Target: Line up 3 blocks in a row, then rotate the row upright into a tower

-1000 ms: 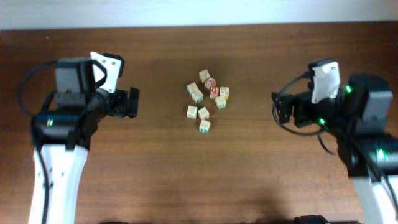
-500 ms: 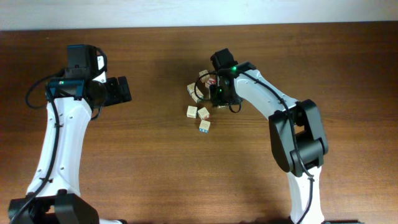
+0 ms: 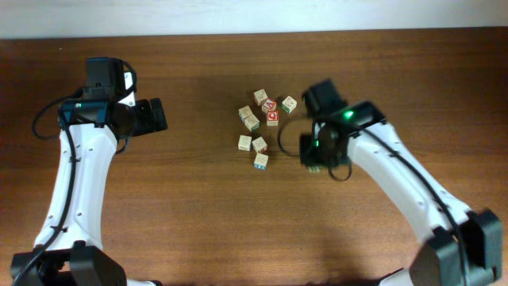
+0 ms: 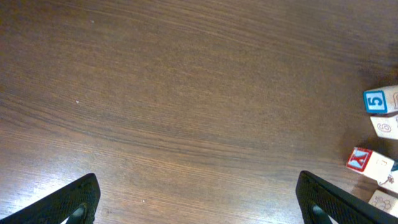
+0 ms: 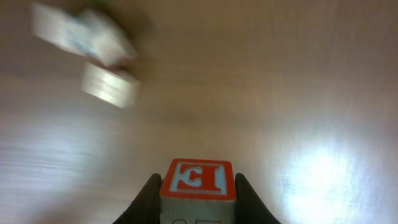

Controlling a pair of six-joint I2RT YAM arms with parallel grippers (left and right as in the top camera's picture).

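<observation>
Right gripper (image 5: 198,194) clamps 1 block (image 5: 198,177) over bare tabletop (image 3: 198,226), right of the other blocks (image 3: 252,120); left gripper (image 4: 198,190) gapes wide, empty.

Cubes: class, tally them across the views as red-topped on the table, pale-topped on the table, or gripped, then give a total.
Red-topped cubes: 2
Pale-topped cubes: 7
Gripped cube: 1
Total: 10

1. R wrist view: held block (image 5: 198,177) in right claw (image 5: 198,186), lower part cut by bottom edge.
2. Blurred blocks (image 5: 93,56) ahead-left of claw: print unreadable.
3. L wrist view: left claw (image 4: 196,190) fingers clipped at bottom; edge blocks (image 4: 387,127) far right of it cut by frame.
4. Overhead: right claw's jaws hidden under right arm (image 3: 397,171).
</observation>
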